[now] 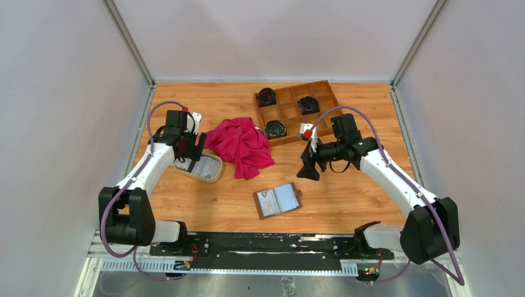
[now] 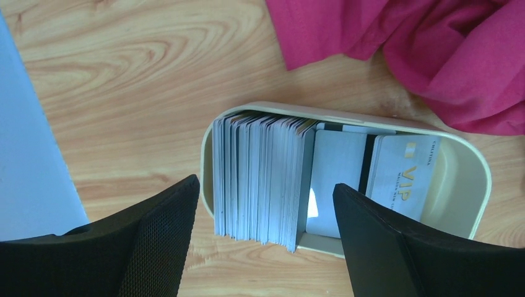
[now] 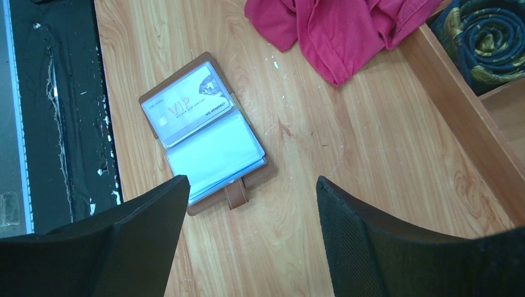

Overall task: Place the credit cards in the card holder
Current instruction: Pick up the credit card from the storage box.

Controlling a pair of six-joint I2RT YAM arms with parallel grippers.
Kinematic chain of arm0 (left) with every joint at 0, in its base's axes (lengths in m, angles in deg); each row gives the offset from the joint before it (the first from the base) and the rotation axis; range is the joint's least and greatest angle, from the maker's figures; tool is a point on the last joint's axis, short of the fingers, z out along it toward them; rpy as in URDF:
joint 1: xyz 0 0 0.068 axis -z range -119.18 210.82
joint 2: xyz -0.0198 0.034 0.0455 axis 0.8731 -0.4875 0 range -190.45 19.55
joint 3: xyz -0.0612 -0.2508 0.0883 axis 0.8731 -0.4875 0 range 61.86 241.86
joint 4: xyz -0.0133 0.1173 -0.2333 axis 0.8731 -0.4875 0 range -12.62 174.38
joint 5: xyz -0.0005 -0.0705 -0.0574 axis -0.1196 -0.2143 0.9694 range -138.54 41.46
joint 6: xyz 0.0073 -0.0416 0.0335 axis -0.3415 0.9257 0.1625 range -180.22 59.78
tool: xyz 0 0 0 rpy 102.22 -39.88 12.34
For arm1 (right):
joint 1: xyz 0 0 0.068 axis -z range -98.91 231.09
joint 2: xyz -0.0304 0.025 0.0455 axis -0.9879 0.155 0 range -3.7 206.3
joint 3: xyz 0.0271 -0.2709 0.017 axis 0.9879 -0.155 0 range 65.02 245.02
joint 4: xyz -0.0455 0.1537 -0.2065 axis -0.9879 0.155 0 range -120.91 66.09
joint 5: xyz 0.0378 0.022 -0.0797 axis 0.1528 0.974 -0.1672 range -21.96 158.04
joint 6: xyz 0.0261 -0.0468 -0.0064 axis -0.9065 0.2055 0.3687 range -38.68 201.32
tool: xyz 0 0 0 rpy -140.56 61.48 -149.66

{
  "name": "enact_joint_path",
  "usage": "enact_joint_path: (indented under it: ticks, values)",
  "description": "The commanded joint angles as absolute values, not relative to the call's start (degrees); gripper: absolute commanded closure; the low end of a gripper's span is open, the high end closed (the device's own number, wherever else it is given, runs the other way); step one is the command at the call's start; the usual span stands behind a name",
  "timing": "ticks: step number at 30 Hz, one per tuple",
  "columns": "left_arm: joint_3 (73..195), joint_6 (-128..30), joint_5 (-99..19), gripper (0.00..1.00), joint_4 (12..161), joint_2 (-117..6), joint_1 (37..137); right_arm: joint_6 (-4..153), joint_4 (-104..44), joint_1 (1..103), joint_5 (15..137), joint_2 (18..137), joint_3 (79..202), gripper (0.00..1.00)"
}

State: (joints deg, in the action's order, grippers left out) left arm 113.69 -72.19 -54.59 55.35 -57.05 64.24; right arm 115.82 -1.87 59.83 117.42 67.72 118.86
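The credit cards [image 2: 260, 176] stand on edge as a thick white-grey stack at the left end of a cream oval dish [image 2: 478, 162]; a few more lie flat beside them, one marked VIP [image 2: 402, 176]. My left gripper [image 2: 266, 185] hovers open over the stack, with one finger on either side and neither touching. In the top view my left gripper [image 1: 190, 148] is over that dish [image 1: 213, 175]. The card holder [image 3: 204, 133] lies open on the table with a VIP card in one pocket. My right gripper [image 3: 252, 180] hangs open and empty just beyond its snap tab [image 3: 236, 195].
A crumpled red cloth [image 1: 240, 143] lies between the dish and a wooden compartment tray [image 1: 289, 112] holding rolled dark items. The card holder [image 1: 277, 200] sits near the front centre. Grey walls close in both sides.
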Motion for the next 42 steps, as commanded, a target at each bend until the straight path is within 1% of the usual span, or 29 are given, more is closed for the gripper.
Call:
enact_joint_path:
  ticks: [1, 10, 16, 21, 28, 30, 35, 42]
  values:
    - [111.39, -74.56, -50.87, 0.17, 58.46, -56.38, 63.90, 117.04, 0.21, 59.13, 116.64, 68.37, 120.38, 0.21]
    - [110.73, -74.72, -56.03, 0.22, 59.57, -58.33, 64.26, 117.26, 0.51, 58.79, 117.64, 68.29, 120.38, 0.21]
    - [109.91, -75.44, -60.18, 0.22, 59.92, -59.03, 66.50, 117.44, 0.65, 58.53, 117.96, 68.02, 120.35, 0.21]
    - [109.91, -75.66, -61.12, 0.22, 60.24, -60.56, 66.55, 117.53, 0.69, 58.28, 118.03, 68.11, 120.34, 0.21]
    - [110.02, -74.89, -65.75, 0.22, 60.28, -61.79, 66.47, 117.70, 0.82, 58.15, 118.22, 68.01, 120.36, 0.21]
    - [110.30, -74.04, -67.08, 0.22, 60.18, -61.64, 66.50, 117.79, 0.87, 58.15, 118.22, 67.93, 120.30, 0.21]
    - [110.50, -73.26, -67.78, 0.28, 60.00, -59.35, 66.45, 117.97, 0.95, 58.15, 118.22, 67.97, 120.25, 0.21]
    - [110.55, -72.62, -67.14, 0.30, 59.71, -58.08, 66.45, 118.15, 1.15, 58.06, 118.21, 68.28, 120.30, 0.21]
